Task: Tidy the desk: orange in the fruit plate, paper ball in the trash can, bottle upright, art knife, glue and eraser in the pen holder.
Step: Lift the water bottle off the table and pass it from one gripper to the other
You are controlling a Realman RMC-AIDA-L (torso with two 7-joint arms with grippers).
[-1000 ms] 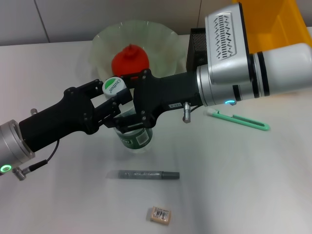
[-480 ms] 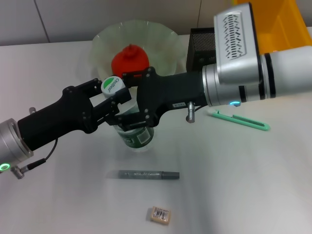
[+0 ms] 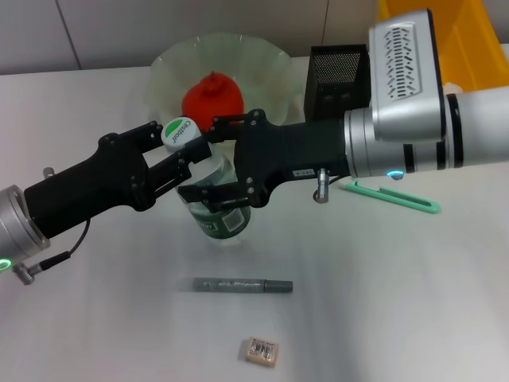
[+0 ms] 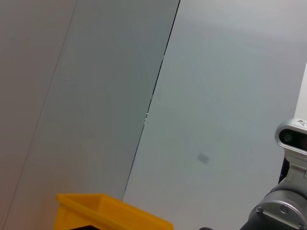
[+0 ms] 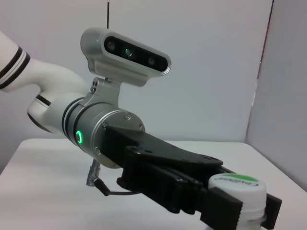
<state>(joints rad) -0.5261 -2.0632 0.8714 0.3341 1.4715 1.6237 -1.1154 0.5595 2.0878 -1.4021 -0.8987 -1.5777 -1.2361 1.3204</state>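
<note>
Bottle (image 3: 213, 199) still tilted on counter (image 3: 382, 294) before fruit plate (image 3: 262, 68), as a second earlier. Left gripper (image 3: 181, 151) jaws clamped at neck under cap; right gripper (image 3: 216, 195) jaws spread around body. Uprighting near done; orange (image 3: 211, 97) already plated

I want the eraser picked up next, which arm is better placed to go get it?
Probably the right. The eraser lies near the table's front edge, and the right gripper sits slightly nearer. But both it and the left gripper are at the bottle now.
</note>
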